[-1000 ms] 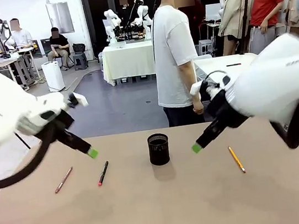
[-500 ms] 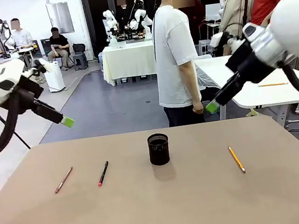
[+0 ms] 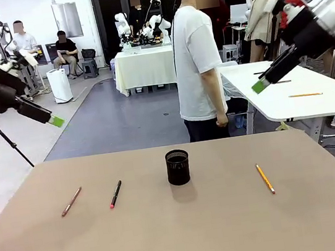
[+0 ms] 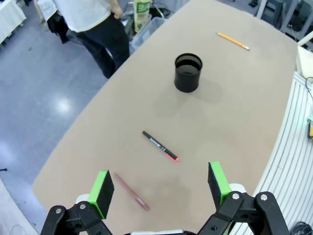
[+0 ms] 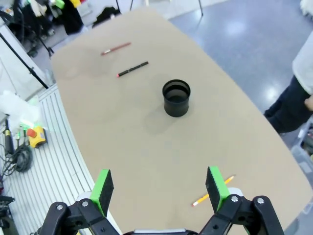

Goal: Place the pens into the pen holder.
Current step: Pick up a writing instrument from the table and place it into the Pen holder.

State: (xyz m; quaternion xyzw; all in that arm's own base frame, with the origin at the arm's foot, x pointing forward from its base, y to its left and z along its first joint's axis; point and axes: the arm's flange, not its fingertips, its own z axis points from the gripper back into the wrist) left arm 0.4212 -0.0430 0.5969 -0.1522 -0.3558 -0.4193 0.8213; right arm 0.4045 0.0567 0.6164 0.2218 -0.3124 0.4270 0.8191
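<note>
The wide tan table top (image 3: 183, 235) looks matt and smooth, without grain or shine; the small black cylindrical pen holder (image 3: 178, 168) shows a fine mesh-like wall in the front view, dull, with a faint sheen near the rim; the black pen with a red tip (image 3: 115, 194) looks like smooth plastic; the thin reddish-brown pen (image 3: 71, 201) and the orange-yellow pencil-like pen (image 3: 265, 178) are too small to tell their material; the green pads (image 4: 103, 188) of the left gripper (image 4: 160, 182) look dull and rubbery; the grey floor (image 4: 54, 98) is glossy, with a bright reflection; the person's white T-shirt (image 3: 192, 59) is soft cloth.
</note>
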